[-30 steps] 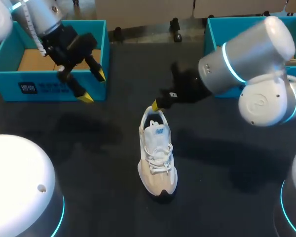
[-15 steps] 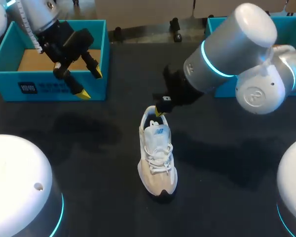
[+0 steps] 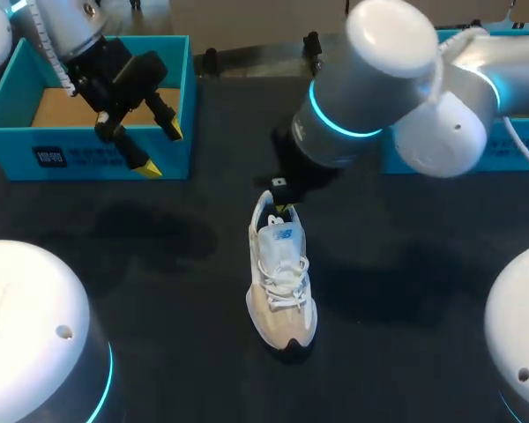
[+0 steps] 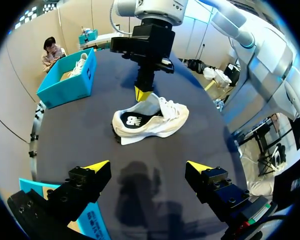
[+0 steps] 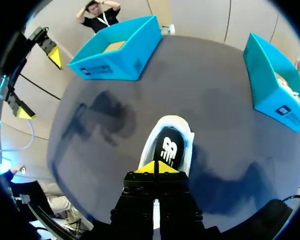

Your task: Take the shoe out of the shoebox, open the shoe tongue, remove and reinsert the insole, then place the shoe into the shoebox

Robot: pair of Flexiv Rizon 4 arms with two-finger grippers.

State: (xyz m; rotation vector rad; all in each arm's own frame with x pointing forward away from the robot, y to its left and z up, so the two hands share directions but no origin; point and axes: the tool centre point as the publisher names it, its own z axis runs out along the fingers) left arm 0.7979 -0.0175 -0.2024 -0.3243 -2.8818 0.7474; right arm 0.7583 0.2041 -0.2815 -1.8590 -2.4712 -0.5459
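While hand [image 3: 283, 208] over shoe [image 3: 282, 282], shoeboxes [image 3: 18, 155] aside.

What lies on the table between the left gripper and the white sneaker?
Only bare black tabletop separates the left gripper from the white lace-up sneaker; the left wrist view shows it.

A dark table [image 3: 159, 291] bears another blue box [image 5: 270, 90] near its edge.
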